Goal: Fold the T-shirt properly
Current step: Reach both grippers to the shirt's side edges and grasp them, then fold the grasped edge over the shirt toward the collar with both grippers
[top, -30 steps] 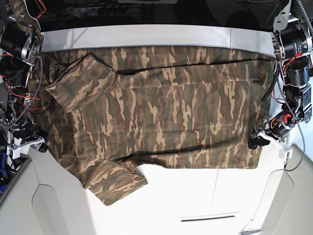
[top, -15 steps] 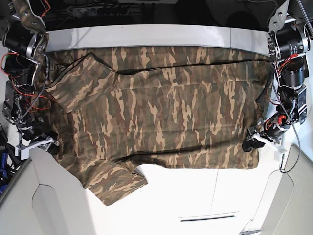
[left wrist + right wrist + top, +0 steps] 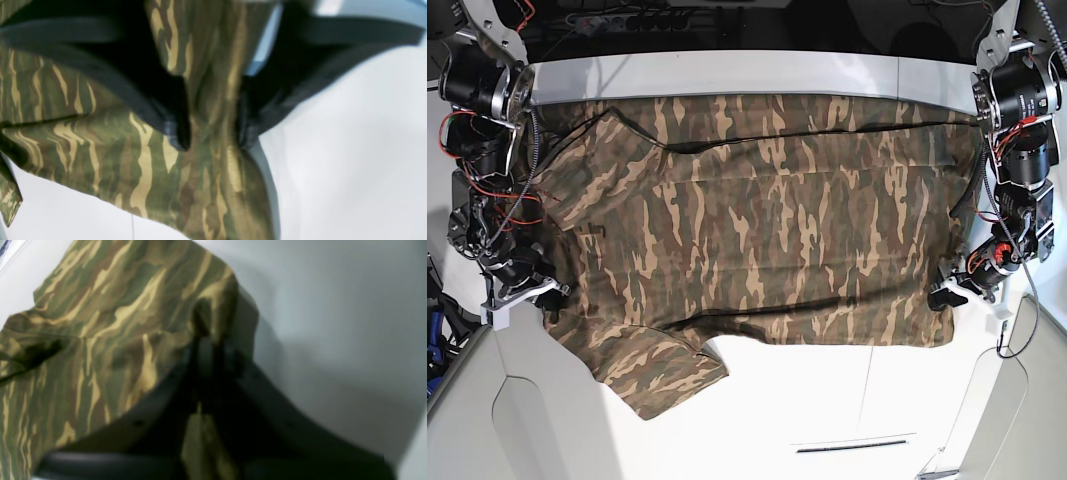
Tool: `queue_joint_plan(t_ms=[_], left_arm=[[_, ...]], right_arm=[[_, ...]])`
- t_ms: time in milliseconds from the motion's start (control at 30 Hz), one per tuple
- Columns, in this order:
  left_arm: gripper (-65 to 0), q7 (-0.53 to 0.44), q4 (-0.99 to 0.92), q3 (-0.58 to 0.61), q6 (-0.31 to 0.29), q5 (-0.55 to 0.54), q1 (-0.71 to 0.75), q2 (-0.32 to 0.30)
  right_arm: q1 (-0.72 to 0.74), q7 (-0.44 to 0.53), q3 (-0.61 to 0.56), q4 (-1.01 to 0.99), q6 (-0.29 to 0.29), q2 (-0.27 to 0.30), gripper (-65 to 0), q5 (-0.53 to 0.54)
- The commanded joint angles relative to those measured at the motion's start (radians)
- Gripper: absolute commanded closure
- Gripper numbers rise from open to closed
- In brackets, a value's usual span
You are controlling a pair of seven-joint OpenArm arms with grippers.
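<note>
Overhead and wrist views of a soft, short-sleeved T-shirt in olive, brown and tan camouflage print, lying spread across the white, smooth-topped work table. The garment lies sideways in the base view: one sleeve points toward the near edge of the table at lower left, the other sleeve is folded over the body at upper left, and the straight edge of the cloth lies at the right. The far edge of the shirt lies short of the back of the table. The left gripper, black-fingered, sits at the near right corner of the cloth; in the left wrist view its two dark fingers stand on either side of a bunched ridge of camouflage fabric and are closing on it. The right gripper sits at the left edge of the shirt, beside the near sleeve; in the right wrist view its fingers are pressed together on a raised fold of the cloth, with white table surface beyond. Both wrist views are blurred
</note>
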Motion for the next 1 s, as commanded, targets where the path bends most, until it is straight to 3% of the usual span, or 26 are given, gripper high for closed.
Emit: queue_joint_plan(t_ms=[0, 167, 200, 367, 567, 767, 967], left_arm=[[-17.5, -0.014, 0.013, -0.002, -0.004, -0.019, -0.036, -0.017], [-0.6, -0.012, 0.014, -0.002, -0.008, -0.021, -0.041, -0.017], [0.0, -0.003, 0.014, -0.002, -0.016, -0.021, -0.041, -0.017], [0.0, 0.075, 0.036, -0.002, -0.088, -0.032, -0.04, -0.018], [0.0, 0.202, 0.113, -0.002, -0.088, -0.172, -0.037, -0.048], [0.0, 0.394, 0.203, -0.002, -0.088, -0.314, -0.031, -0.065], [0.0, 0.412, 0.32, -0.002, -0.088, -0.401, 0.053, -0.126]], right_arm=[[0.03, 0.004, -0.001, 0.013, 0.008, 0.008, 0.0, 0.001], [0.03, 0.003, -0.001, 0.013, 0.06, 0.008, 0.0, 0.0], [0.03, 0.003, -0.001, 0.013, 0.06, 0.008, 0.0, 0.0], [0.03, -0.036, -0.001, 0.043, 0.06, 0.008, 0.0, 0.002], [0.018, -0.192, -0.001, 0.172, 0.061, 0.019, 0.0, 0.082], [0.019, -0.328, 0.0, 0.254, 0.071, 0.078, 0.0, 0.197], [-0.017, -0.454, 0.0, 0.315, 0.079, 0.148, 0.0, 0.33]])
